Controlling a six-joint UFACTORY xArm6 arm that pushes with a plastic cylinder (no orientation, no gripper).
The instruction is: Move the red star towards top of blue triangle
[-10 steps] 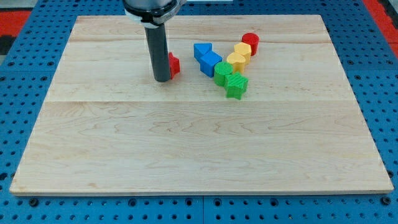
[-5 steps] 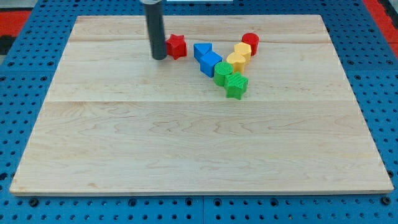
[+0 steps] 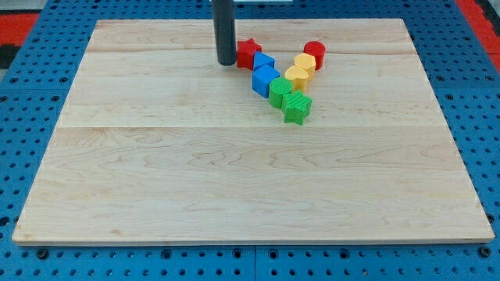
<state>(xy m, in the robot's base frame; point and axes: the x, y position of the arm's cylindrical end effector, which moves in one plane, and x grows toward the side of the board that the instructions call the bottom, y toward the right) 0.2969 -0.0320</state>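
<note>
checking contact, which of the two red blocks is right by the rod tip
The red star, touching my tip on its right side at the blue triangle's upper left. The red cylinder sits apart, farther right, beyond the yellow blocks.

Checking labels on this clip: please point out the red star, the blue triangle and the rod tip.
red star [image 3: 249, 51]: camera view, on its visible top face, right of the rod.
blue triangle [image 3: 264, 62]: camera view, middle of its top face.
my tip [image 3: 226, 62]: camera view, the rod's very end, at the star's left side.

- Red star [image 3: 249, 52], red cylinder [image 3: 314, 53]
- Two blue blocks [image 3: 264, 61] [image 3: 266, 80]
- Two yellow blocks [image 3: 305, 65] [image 3: 296, 76]
- Two green ribbed blocks [image 3: 280, 91] [image 3: 297, 107]
- Pale wood-grain table [image 3: 234, 172]
- Dark grey rod [image 3: 225, 31]
</note>
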